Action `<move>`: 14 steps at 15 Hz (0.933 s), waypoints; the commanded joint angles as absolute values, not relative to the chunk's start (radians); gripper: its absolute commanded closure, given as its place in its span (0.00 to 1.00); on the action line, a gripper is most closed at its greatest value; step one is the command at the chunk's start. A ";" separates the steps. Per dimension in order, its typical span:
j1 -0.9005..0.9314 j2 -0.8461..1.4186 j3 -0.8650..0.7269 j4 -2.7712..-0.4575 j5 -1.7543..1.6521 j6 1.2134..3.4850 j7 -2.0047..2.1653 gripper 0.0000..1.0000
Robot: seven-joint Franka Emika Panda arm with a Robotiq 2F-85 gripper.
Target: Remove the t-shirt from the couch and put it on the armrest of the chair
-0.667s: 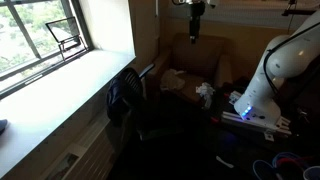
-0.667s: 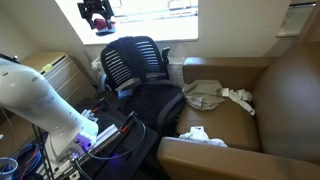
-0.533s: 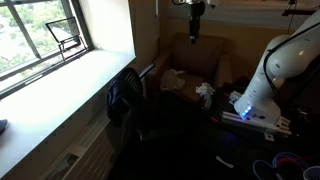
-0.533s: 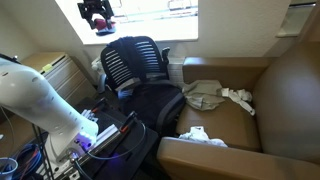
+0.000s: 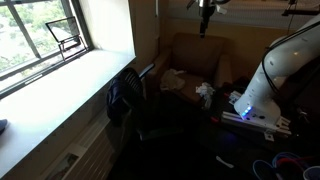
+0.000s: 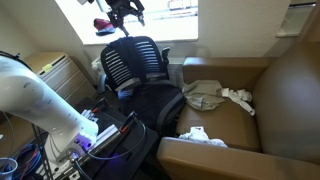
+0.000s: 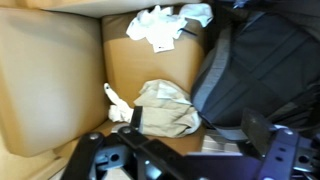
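Gripper [image 6: 126, 12] wide open, empty, hanging high above chair [image 6: 135, 65] back. T-shirt [image 7: 165, 108] crumpled on couch [image 7: 50, 80] seat, just beside chair. White cloth [image 7: 165, 25] lump on same seat, apart from t-shirt.

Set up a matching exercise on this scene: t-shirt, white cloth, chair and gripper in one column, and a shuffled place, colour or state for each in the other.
Column one
1. t-shirt
2. white cloth
3. chair
4. gripper

Column two
A. black, beside the couch
B. high in the air, jaws open and empty
C. beige-grey, crumpled mid-seat
D. at the seat's end, by a couch arm

Pairs: 1-C, 2-D, 3-A, 4-B
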State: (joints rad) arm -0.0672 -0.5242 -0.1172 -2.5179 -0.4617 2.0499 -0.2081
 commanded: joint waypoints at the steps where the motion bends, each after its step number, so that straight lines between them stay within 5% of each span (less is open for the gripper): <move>1: -0.189 -0.574 -0.245 -2.527 -0.478 2.130 -0.242 0.00; 14: -0.218 -0.531 -0.516 -2.415 -0.129 1.895 -0.565 0.00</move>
State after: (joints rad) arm -0.2124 -0.5731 -0.4106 -2.4570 -0.2078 1.9754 -0.4089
